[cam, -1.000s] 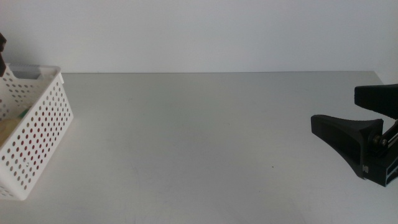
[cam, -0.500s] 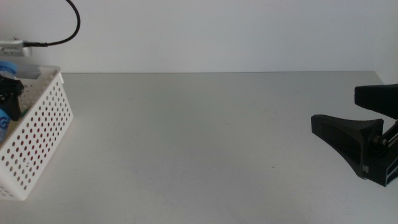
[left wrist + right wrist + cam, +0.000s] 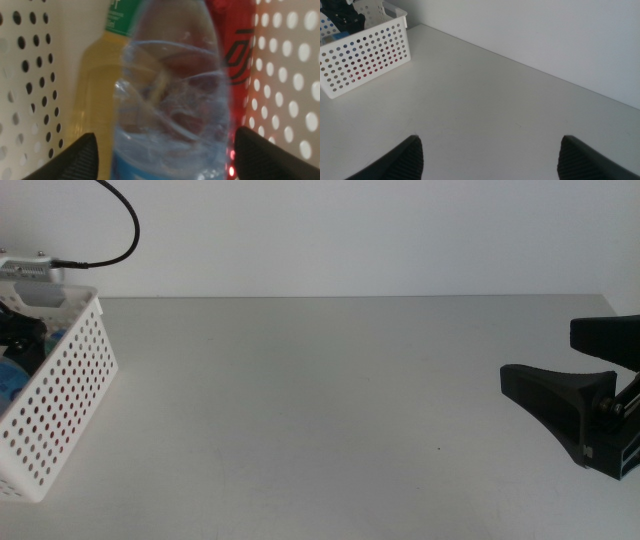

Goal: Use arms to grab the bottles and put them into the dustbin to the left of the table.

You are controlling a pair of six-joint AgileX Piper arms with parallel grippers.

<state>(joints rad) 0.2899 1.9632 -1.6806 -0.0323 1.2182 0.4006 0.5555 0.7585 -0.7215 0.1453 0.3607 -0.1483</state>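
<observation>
My left gripper (image 3: 166, 135) is down inside the white perforated dustbin (image 3: 60, 410) at the table's left end. Its jaws stand wide open on either side of the clear water bottle (image 3: 172, 100), which looks blurred. Under that bottle lie the yellow tea bottle (image 3: 95, 85) with its green label and the red can (image 3: 237, 45). In the middle view only the left gripper (image 3: 20, 335), its white housing and a bit of blue show over the dustbin's rim. My right gripper (image 3: 540, 355) waits open and empty above the table's right end.
The light-grey table (image 3: 320, 400) stretches bare between the dustbin and the right gripper. A black cable (image 3: 125, 220) loops above the left arm against the white back wall. The right wrist view shows the dustbin (image 3: 365, 55) far across the table.
The left gripper has come down into the dustbin with the water bottle, and its cable has shifted right. The right gripper has not moved.
</observation>
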